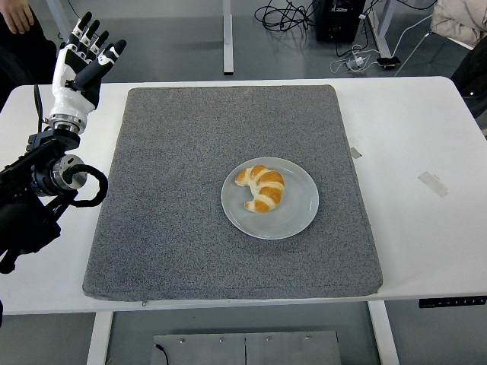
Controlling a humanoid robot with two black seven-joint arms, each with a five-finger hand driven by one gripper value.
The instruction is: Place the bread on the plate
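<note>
A golden croissant (260, 187) lies on the pale grey plate (297, 217) in the middle of the grey mat (167, 228). My left hand (82, 59) is raised at the far left, above the table's back left corner, fingers spread and pointing about level, towards the back, holding nothing. It is well away from the plate. The left arm's black forearm (38, 190) hangs over the table's left edge. My right arm does not show.
A person's hand (17, 14) shows at the top left corner. Two strips of tape (432, 183) lie on the white table to the right of the mat. Cables and a dark box lie on the floor beyond the table.
</note>
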